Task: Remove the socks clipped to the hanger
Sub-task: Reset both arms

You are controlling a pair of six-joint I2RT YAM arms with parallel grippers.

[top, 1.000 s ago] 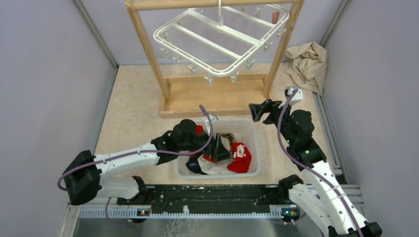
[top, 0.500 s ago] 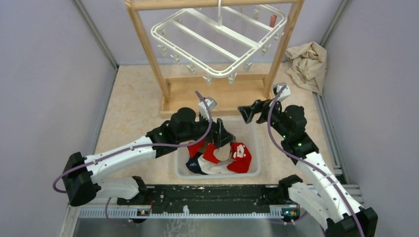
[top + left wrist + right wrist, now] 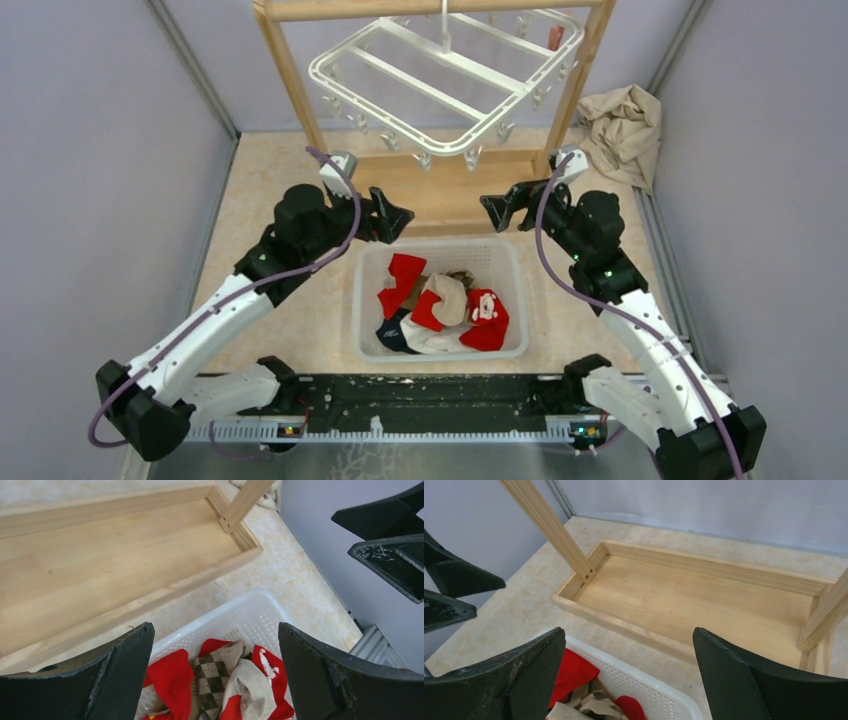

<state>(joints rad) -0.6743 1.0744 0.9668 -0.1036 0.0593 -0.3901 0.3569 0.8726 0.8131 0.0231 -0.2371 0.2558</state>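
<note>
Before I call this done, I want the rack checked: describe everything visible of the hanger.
The hanger is a white plastic rectangular rack with crossbars, tilted, hung by its centre stem from the wooden frame's top bar. Small clips dangle along its rim, nearly all bare; a small reddish piece hangs at the far right corner.

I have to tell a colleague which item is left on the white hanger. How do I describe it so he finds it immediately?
Look at the wooden frame at the back; the white hanger hangs from its top bar. At the hanger's far right corner, beside the frame's right post, hangs a small reddish piece. Every other clip in view is empty.
</note>
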